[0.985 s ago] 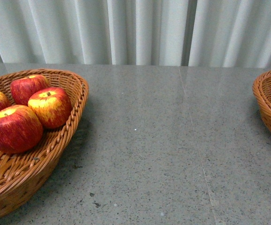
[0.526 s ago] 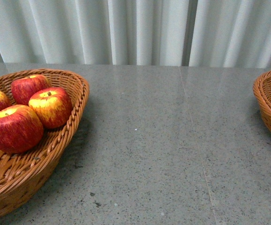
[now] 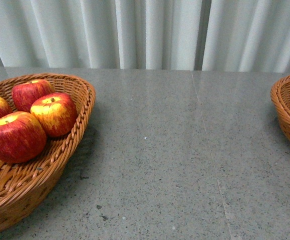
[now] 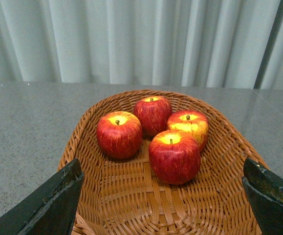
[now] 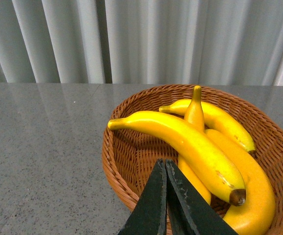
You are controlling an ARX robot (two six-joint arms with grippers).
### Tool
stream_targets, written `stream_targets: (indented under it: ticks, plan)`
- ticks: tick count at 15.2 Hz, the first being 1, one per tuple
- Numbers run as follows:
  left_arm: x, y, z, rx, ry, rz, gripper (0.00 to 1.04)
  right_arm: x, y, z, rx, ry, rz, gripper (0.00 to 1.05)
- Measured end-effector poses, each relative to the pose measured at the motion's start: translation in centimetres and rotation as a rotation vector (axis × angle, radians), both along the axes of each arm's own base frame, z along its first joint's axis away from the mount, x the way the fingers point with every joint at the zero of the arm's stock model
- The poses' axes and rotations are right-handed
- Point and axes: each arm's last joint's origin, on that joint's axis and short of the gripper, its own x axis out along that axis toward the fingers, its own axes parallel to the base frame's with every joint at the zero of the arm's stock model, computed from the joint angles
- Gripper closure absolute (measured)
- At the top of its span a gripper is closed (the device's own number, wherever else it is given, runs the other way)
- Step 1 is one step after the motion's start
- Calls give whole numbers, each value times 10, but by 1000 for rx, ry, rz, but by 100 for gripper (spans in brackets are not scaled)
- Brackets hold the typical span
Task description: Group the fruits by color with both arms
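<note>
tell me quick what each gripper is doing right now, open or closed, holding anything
Left gripper: open, empty, above the woven wicker basket of red apples.
Right gripper: shut, empty, by the wicker basket of yellow bananas.

We are seeing neither arm in the front view. In the left wrist view the left gripper (image 4: 163, 196) is sitting wide open, its two dark fingers (image 4: 51, 203) showing at opposite edges, nothing between them. In the right wrist view the right gripper (image 5: 165, 169) is showing fingers pressed together, tips touching, empty.
</note>
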Motion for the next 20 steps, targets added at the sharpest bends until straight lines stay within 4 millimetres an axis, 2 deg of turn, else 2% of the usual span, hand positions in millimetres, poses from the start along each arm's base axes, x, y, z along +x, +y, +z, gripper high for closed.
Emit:
stream_targets:
  ticks: [10,12,13,14,17,20]
  plan:
    - [0,0,0,0,0,0,7,0,0,1,-2,-4,0,102]
    - [0,0,0,0,0,0,7,0,0,1,-2,-4,0,71]
    - [0,0,0,0,0,0,7,0,0,1,-2,-4,0,60]
    - [0,0,0,0,0,0,7,0,0,1,-2,-4,0,42]
    - [0,0,0,0,0,0,7,0,0,1,-2,-4,0,5]
    - [0,0,0,0,0,0,7,0,0,1,-2,-4,0,6]
